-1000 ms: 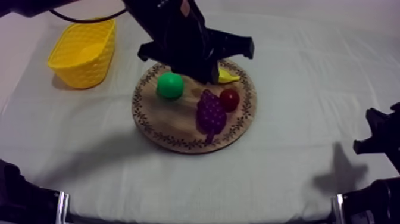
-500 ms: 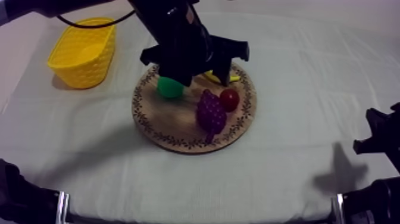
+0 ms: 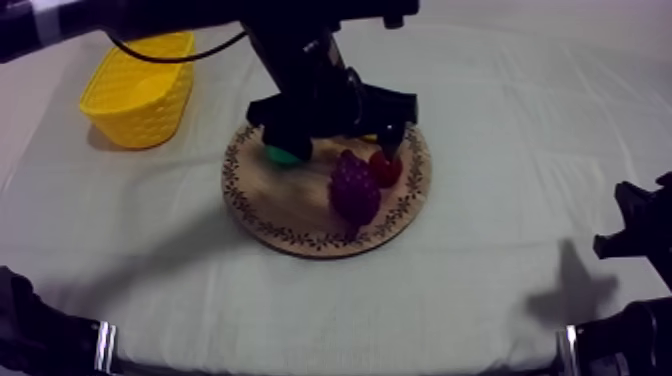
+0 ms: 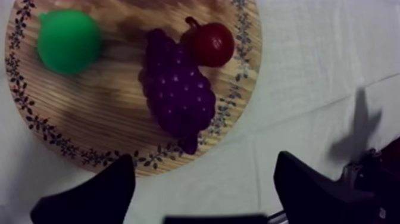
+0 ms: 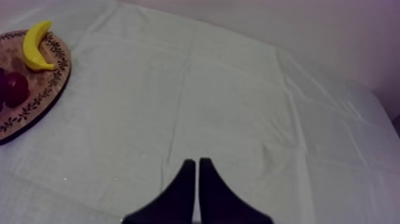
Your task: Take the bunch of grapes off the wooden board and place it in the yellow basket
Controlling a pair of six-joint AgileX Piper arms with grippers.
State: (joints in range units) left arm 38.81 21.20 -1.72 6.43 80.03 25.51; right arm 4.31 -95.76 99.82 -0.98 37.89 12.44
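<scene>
The purple bunch of grapes (image 3: pixel 354 188) (image 4: pixel 175 89) lies on the round wooden board (image 3: pixel 290 205) (image 4: pixel 89 119), between a green pear (image 4: pixel 68 40) and a small red fruit (image 4: pixel 211 43). My left gripper (image 3: pixel 340 140) (image 4: pixel 203 159) hangs over the board's far half, just behind the grapes. It is open wide and holds nothing. In the top view it half covers the pear (image 3: pixel 283 155), and one finger stands by the red fruit (image 3: pixel 384 168). The yellow basket (image 3: pixel 140 85) sits at the far left. My right gripper (image 5: pixel 195 179) is shut on nothing, low at the right edge (image 3: pixel 630 240).
A banana (image 5: pixel 36 44) lies on the board's far rim (image 5: pixel 41 101), beside the red fruit (image 5: pixel 15 86). Bare cloth stretches between the board and the basket, and across the right half of the table.
My left gripper has opened from nearly shut to wide and has dropped lower over the board toward the grapes, now covering the banana and part of the pear. The right arm stays still.
</scene>
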